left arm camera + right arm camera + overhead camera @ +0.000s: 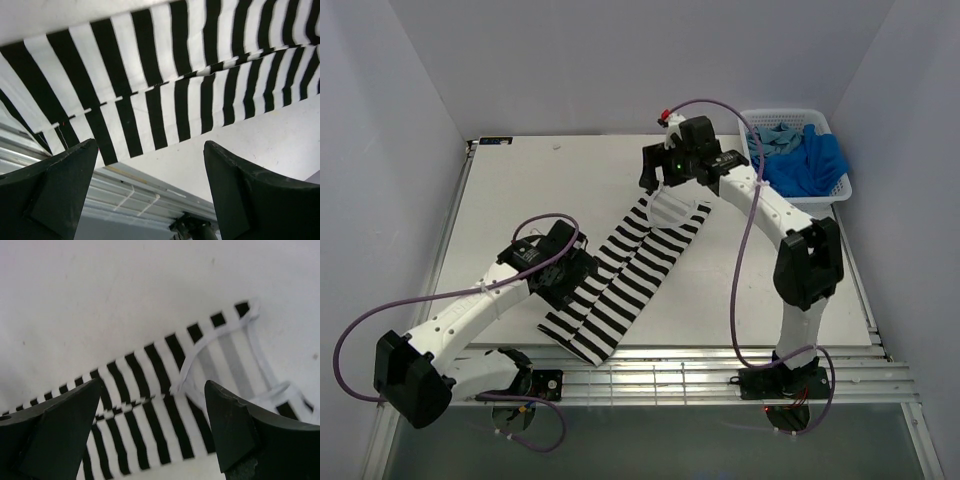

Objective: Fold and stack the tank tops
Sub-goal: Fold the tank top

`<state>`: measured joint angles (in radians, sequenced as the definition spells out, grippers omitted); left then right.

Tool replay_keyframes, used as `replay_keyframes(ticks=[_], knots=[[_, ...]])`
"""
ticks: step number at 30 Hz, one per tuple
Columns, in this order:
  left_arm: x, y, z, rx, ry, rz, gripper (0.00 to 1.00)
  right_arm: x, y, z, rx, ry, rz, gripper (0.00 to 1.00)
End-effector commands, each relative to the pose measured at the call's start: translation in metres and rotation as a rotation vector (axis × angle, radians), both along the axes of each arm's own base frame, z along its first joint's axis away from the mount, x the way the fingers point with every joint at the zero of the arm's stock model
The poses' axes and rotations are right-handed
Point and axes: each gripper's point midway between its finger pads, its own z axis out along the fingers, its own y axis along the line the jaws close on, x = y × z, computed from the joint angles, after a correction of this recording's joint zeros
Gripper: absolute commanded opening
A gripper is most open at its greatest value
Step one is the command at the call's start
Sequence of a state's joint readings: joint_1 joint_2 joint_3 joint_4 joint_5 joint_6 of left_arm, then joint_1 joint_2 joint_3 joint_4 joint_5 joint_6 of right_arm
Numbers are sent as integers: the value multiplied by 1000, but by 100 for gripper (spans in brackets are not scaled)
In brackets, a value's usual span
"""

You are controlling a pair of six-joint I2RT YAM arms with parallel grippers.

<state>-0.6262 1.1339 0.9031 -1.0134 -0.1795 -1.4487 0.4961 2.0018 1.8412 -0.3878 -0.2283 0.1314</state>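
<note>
Left gripper (pixel 568 272) is seen spread wide with nothing pinched, set over the near-left edge of the striped tank top (pixel 625 270), whose hem end is seen just past the fingertips (pixel 90 146) in the wrist view. The top is laid flat on the table (pixel 520 190) as a long folded strip running diagonally from near left to far right, with the right gripper (pixel 670 188) also spread and empty over its neckline and straps. The royal blue top (pixel 817 160) and teal top (pixel 775 135) are bunched in the white basket (pixel 840 190) at the far right corner, well apart from both grippers.
</note>
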Motion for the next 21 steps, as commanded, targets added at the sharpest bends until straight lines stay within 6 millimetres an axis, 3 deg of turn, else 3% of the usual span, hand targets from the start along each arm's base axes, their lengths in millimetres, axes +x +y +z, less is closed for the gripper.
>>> replay_keyframes(ticks=[1, 2, 3, 6, 7, 9, 12, 17, 21], knots=[[26, 19, 33, 131, -155, -24, 98, -70, -14, -55, -135, 146, -56, 90], [32, 21, 36, 161, -170, -32, 98, -87, -13, -64, -143, 172, -60, 90], [41, 24, 46, 188, -206, -26, 98, -121, -11, -81, -158, 229, -59, 90], [48, 32, 47, 266, -211, -47, 98, -162, -4, -99, -169, 299, -86, 90], [49, 37, 46, 296, -216, -41, 98, -175, -11, -115, -204, 343, -103, 90], [49, 40, 42, 313, -208, -36, 98, -187, -11, -125, -214, 388, -119, 90], [49, 44, 38, 332, -206, -32, 98, -182, -15, -143, -247, 397, -166, 90], [47, 49, 28, 362, -186, -40, 98, -159, 0, -153, -278, 375, -146, 90], [45, 52, 20, 390, -156, -70, 98, -143, -14, -181, -301, 443, -171, 90]])
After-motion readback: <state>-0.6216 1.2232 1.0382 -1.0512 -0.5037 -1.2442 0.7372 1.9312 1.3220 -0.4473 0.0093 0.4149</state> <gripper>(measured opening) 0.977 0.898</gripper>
